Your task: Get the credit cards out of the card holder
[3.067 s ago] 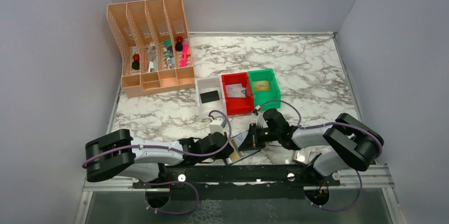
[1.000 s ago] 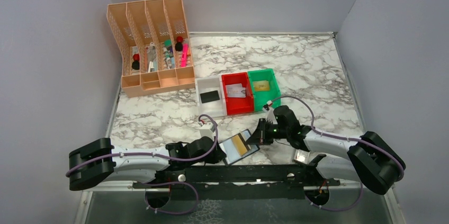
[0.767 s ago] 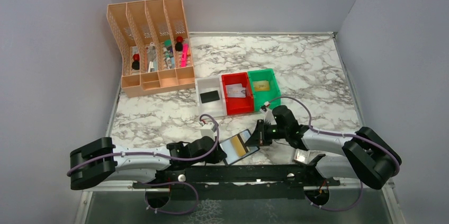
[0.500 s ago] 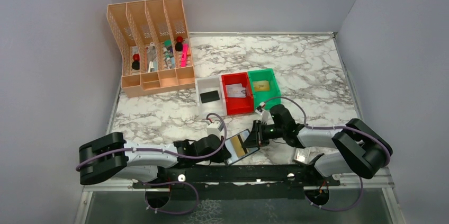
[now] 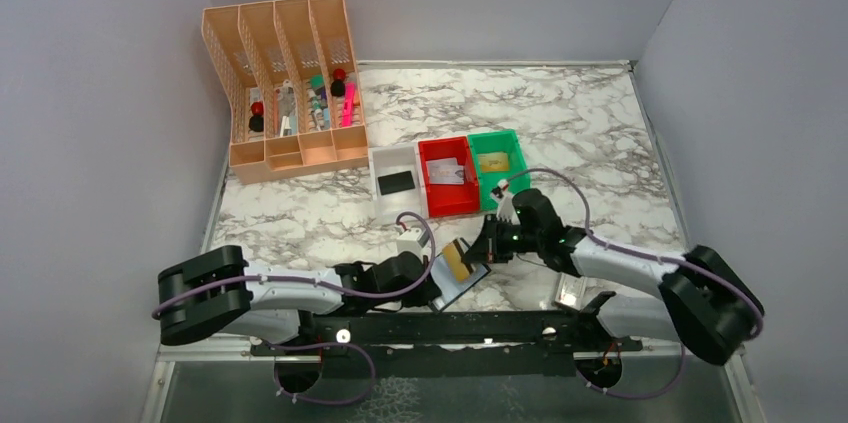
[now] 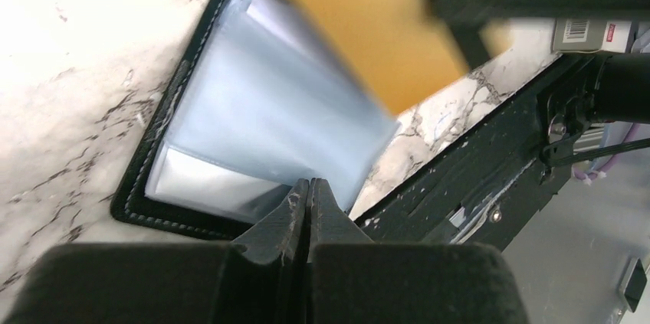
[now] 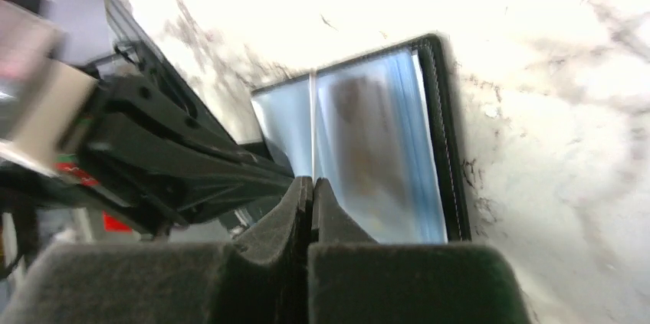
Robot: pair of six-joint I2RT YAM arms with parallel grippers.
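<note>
The card holder (image 5: 468,285) lies open on the table (image 5: 560,113), at the near edge between the 2 arms. A yellow card (image 5: 457,261) is out of it. The right gripper (image 5: 484,251) looks squeezed tight on that card's far end. The left gripper (image 6: 308,190) is pinched on the holder's near edge and holds it down.

Further back, 3 cards lie in 3 bins:
- a black card (image 5: 396,182) in the white bin (image 5: 385,155)
- a pale card (image 5: 447,173) in the red bin (image 5: 445,146)
- a gold card (image 5: 493,159) in the green bin (image 5: 495,137)

So most of the job looks done. The yellow card has come free. A pale shape (image 6: 199,178) in 1 pocket may be 1 more card.
</note>
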